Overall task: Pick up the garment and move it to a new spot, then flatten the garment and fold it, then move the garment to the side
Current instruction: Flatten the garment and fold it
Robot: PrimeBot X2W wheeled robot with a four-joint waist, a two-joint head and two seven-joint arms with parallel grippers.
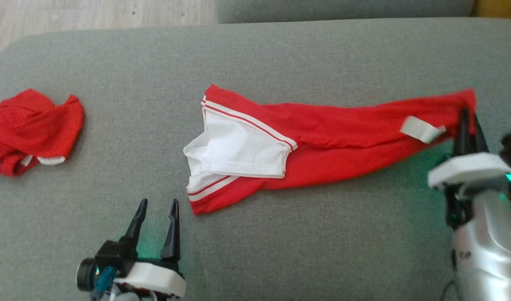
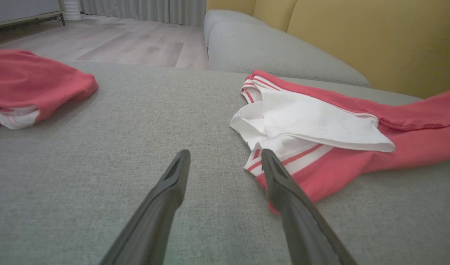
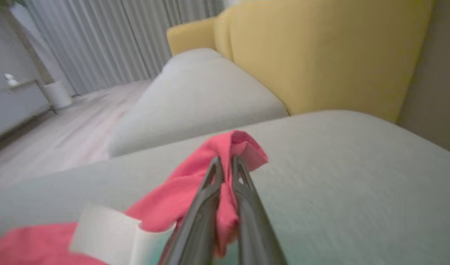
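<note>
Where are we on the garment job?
Nothing looks finished. Right gripper shut on one end of the red garment, which lies stretched but rumpled on the grey cushion; left gripper open beside the striped hem, holding nothing. Flattening, folding and moving aside all remain.

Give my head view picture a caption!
Right gripper pinches one end of the red garment on the grey cushion; left gripper open.

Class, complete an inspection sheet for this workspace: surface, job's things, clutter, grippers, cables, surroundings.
Surface: grey fabric sofa cushion, flat.
Job's things: red garment with white stripes and white lining, stretched out lengthwise.
Clutter: crumpled red cloth at the left edge.
Grippers: left gripper open, beside the garment's striped end; right gripper shut on the garment's other end.
Cables: short blue-green cable at the left wrist.
Surroundings: yellow sofa back, pale wooden floor, grey curtains.
</note>
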